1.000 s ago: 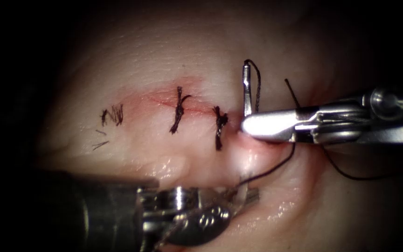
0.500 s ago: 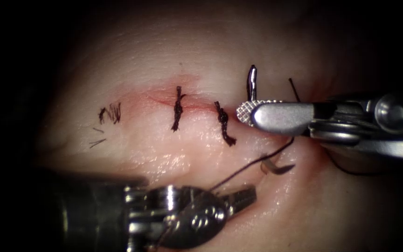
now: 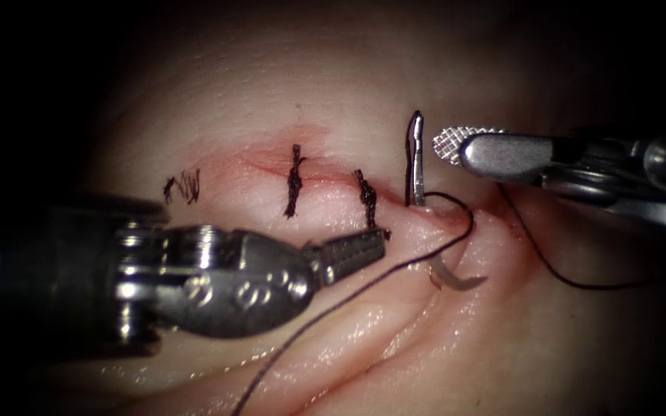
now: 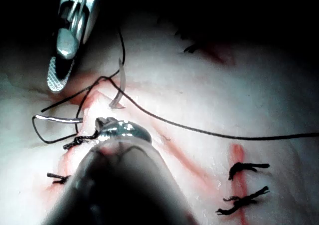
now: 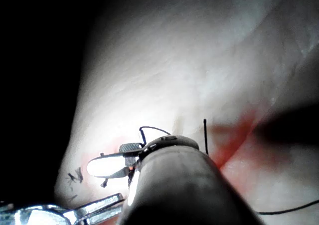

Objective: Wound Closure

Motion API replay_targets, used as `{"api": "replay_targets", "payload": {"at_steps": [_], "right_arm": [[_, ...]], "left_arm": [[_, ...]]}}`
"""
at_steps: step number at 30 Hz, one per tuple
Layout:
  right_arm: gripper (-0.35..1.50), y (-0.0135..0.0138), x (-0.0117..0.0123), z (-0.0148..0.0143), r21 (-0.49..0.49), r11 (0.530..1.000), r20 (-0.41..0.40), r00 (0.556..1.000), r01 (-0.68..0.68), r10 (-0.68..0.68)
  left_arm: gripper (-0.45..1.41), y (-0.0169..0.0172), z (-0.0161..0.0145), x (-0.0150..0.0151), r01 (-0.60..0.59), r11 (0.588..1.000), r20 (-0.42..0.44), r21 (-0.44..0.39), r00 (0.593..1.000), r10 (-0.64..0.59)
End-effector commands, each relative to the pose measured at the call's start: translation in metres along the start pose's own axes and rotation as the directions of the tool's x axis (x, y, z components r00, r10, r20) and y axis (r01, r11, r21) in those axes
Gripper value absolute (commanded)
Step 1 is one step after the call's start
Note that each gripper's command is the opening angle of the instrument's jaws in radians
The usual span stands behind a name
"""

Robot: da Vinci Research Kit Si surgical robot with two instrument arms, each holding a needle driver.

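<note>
Nearest the endoscope, the left tool [image 3: 364, 248] sits with jaws closed and empty beside a knotted stitch [image 3: 369, 202]. Beyond it the curved needle [image 3: 416, 158] is lodged in the tissue [image 3: 271, 100], both ends protruding, trailing thread [image 3: 333, 304]. Farther right, the right tool [image 3: 456, 145] hovers with jaws parted, holding nothing.

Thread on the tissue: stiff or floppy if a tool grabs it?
Likely floppy: the thread lies in loose curves on the tissue. Probably slippery: the tissue looks wet. A pull may tug the needle, lodged in the tissue, both ends out. Left tool and right tool hold nothing.
</note>
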Motion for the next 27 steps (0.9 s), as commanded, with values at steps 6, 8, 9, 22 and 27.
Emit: {"api": "replay_targets", "payload": {"at_steps": [6,8,9,22,27], "right_arm": [[1.36,0.0004,0.0002,-0.0004,0.004,1.000,0.010,1.000,0.011,-0.011],[1.35,0.0004,0.0003,-0.0006,0.004,1.000,0.012,1.000,0.011,-0.011],[1.35,0.0004,0.0003,-0.0006,0.005,1.000,0.012,1.000,0.011,-0.011],[1.31,0.0012,0.0002,-0.0012,0.004,1.000,0.013,1.000,0.017,-0.017],[1.31,0.0017,-0.0003,-0.0014,0.007,1.000,0.018,1.000,0.025,-0.025]], "left_arm": [[0.44,0.0011,0.0028,0.0001,-0.044,0.997,-0.082,-0.068,0.996,0.039],[0.57,0.0014,0.0034,0.0001,-0.054,0.994,-0.078,-0.099,0.996,0.046],[0.61,0.0015,0.0038,0.0002,-0.054,0.993,-0.079,-0.109,0.996,0.046],[0.54,0.0021,0.0059,0.0008,-0.036,0.990,-0.109,-0.140,0.994,0.021],[0.39,0.0023,0.0062,0.0007,-0.044,0.989,-0.117,-0.144,0.993,0.027]]}}
